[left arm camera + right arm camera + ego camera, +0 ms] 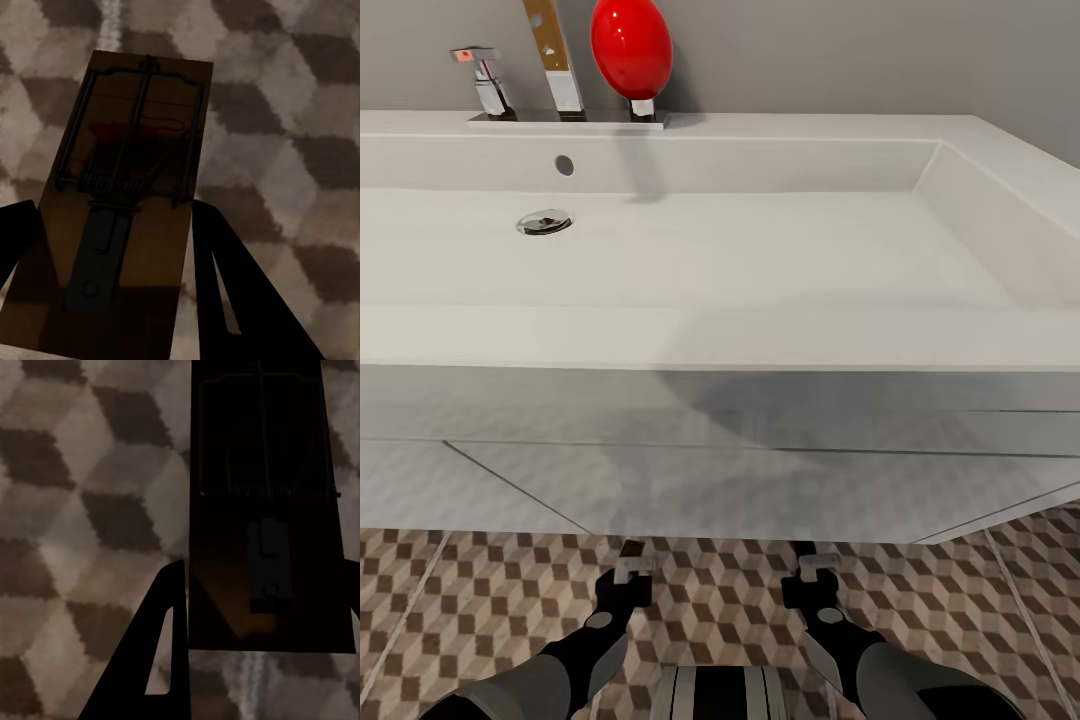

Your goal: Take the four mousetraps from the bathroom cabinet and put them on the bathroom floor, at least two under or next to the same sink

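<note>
Left gripper [112, 285] fingers [240, 300] closed on mousetrap [127, 187], wooden base flat between them, wire spring side facing camera. Right gripper [259, 652] fingers [157, 652] likewise clamp second mousetrap [262, 510]. Both grippers [632, 575] [810, 572] held low over cube-pattern bathroom floor [490, 600], just at near edge of white wall-hung sink [760, 340]. Likely reason: to set traps under or beside sink. Chrome tap [485, 85], round drain [545, 221], red egg-shaped object [631, 45] at far left.

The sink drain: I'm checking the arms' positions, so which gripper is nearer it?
Left. The left gripper sits below the sink front, more under the drain; the right gripper is further to the side.
</note>
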Motion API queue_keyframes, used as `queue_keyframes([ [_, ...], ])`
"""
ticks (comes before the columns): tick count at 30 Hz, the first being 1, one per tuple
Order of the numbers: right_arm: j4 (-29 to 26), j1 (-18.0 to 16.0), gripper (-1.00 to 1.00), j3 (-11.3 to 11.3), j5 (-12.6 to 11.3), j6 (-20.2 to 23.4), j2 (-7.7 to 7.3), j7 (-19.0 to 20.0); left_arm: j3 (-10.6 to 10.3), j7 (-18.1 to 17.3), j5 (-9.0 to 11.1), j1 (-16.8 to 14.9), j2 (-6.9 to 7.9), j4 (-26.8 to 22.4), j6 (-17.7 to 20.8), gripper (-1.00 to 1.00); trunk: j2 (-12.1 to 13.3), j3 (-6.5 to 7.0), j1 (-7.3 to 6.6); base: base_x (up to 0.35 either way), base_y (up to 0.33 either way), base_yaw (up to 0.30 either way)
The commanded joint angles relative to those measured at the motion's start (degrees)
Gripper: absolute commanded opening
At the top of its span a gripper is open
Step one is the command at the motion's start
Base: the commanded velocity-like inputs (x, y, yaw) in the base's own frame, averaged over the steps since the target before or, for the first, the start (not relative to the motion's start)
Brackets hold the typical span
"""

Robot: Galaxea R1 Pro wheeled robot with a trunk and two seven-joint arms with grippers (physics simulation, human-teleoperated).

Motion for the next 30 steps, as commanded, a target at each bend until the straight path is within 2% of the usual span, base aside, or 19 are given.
queue_keyframes([
  [1, 0.05, -0.03, -1.0, 0.05, 0.52, -0.04, 0.01, -0.38, -0.5, 0.54, 0.19, -0.03, 0.0, 0.03, -0.13, -1.0, -0.01, -0.03, -0.01, 0.0, 0.0, 0.0],
  [10, -0.02, -0.03, -1.0, 0.05, 0.52, -0.04, 0.08, -0.37, -0.65, 0.83, 0.42, -0.03, 0.13, 0.08, 1.76, -1.0, -0.01, -0.03, -0.01, 0.0, 0.0, 0.0],
  [16, -0.03, -0.03, -1.0, 0.05, 0.52, -0.04, 0.13, -0.41, -1.19, 0.64, -0.58, -0.03, 0.39, -0.43, 4.01, -1.0, -0.01, -0.03, -0.01, 0.0, 0.0, 0.0],
  [22, -0.03, -0.03, -1.0, 0.05, 0.52, 0.0, 0.18, -0.47, -1.33, 0.59, -2.43, -0.03, 0.78, -0.63, 4.01, -1.0, -0.01, -0.03, -0.01, 0.0, 0.0, 0.0],
  [30, -0.03, -0.03, -1.0, 0.05, 0.52, 0.04, 0.25, -0.61, -1.29, 0.57, -3.18, -0.03, 1.54, -0.59, 3.9, -1.0, -0.01, -0.03, -0.01, 0.0, 0.0, 0.0],
])
